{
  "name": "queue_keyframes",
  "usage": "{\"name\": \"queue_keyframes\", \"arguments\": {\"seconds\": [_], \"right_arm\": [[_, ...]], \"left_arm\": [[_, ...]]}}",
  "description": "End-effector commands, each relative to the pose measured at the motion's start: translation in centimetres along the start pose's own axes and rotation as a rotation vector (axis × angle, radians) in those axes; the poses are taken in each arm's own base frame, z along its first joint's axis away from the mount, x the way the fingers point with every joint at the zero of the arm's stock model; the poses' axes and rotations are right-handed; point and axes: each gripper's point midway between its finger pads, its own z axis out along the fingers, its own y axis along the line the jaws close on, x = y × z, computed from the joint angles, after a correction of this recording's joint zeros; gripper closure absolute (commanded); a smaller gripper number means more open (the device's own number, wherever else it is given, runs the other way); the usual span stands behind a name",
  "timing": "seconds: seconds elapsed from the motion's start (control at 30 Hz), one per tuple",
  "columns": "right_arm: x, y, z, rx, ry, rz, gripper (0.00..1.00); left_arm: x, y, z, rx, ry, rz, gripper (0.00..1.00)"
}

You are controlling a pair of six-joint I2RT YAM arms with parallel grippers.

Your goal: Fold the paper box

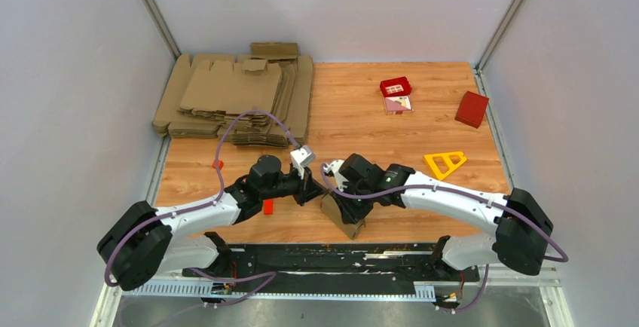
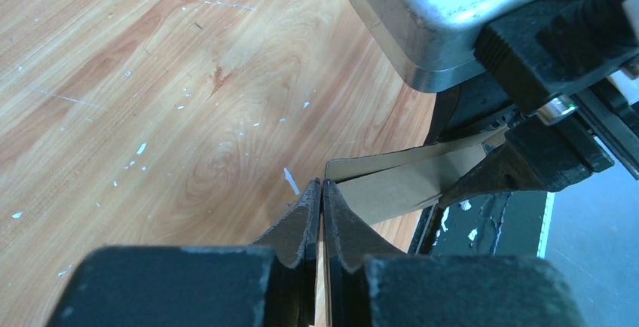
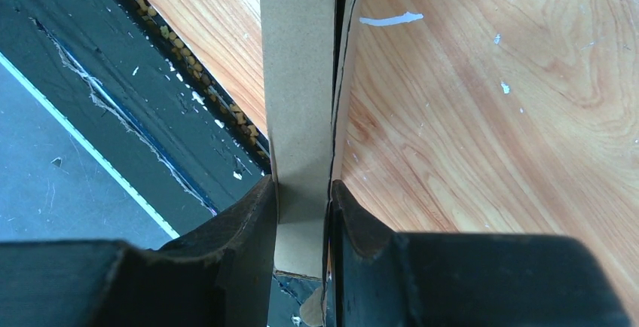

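a robotics lab test cell: a wood-grain tabletop boxed in by plain pale grey walls on metal frame posts, two white-and-black robot arms bolted to a black base rail at the near edge, a pile of flat brown cardboard blanks far left.

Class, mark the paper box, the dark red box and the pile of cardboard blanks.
paper box (image 3: pixel 298 101), right wrist view, broad brown panel.
dark red box (image 1: pixel 472 108), top external view, its top face.
pile of cardboard blanks (image 1: pixel 226 90), top external view, uppermost sheet.

left end effector: pinched tight | right end effector: clamped, slightly apart | arms angled inward
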Motion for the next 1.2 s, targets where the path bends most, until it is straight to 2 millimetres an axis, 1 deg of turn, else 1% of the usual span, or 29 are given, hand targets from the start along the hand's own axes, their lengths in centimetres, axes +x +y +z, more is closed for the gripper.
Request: {"name": "queue_keyframes", "arguments": {"seconds": [0.0,0.1,0.17,0.27,0.33,0.37,0.63,0.67,0.73,0.77,0.97,1.1,1.17], "right_arm": [[-2.0,-0.3,-0.1,0.045,-0.047,-0.002,0.85],[-2.4,-0.5,-0.1,0.062,-0.048,0.010,0.83],[-2.6,-0.6,-0.1,0.074,-0.052,0.015,0.81],[-2.8,-0.8,-0.2,0.093,-0.053,0.020,0.74],[-2.9,-0.9,-0.1,0.100,-0.057,0.025,0.65],[-2.9,-1.0,-0.1,0.103,-0.055,0.027,0.62],[-4.0,-1.4,0.1,0.141,-0.078,0.041,0.57],[-4.1,-1.4,0.1,0.140,-0.082,0.039,0.55],[-4.3,-1.3,0.1,0.141,-0.090,0.037,0.47],[-4.5,-1.3,0.0,0.138,-0.096,0.036,0.45],[-5.2,-0.7,-0.3,0.110,-0.129,0.029,0.44],[-5.5,-0.7,-0.6,0.114,-0.151,0.038,0.43],[-5.7,-0.7,-0.7,0.117,-0.165,0.043,0.45]], "left_arm": [[-3.1,-1.2,-0.2,0.044,-0.087,0.055,0.93],[-3.1,-1.6,-0.2,0.065,-0.089,0.055,0.98],[-3.0,-1.4,-0.2,0.059,-0.083,0.049,1.00],[-2.8,-1.3,-0.1,0.052,-0.075,0.047,1.00],[-2.9,-1.2,-0.2,0.047,-0.075,0.045,1.00],[-2.9,-1.3,-0.2,0.047,-0.076,0.045,1.00],[-3.0,-1.6,-0.3,0.059,-0.078,0.038,1.00],[-3.1,-1.6,-0.3,0.059,-0.080,0.037,1.00],[-3.0,-1.5,-0.2,0.056,-0.076,0.035,1.00],[-3.0,-1.5,-0.2,0.055,-0.074,0.034,1.00],[-2.7,-1.2,0.1,0.048,-0.061,0.025,1.00],[-2.6,-1.1,0.1,0.042,-0.056,0.023,1.00],[-2.4,-1.0,0.2,0.041,-0.049,0.019,1.00]]}}
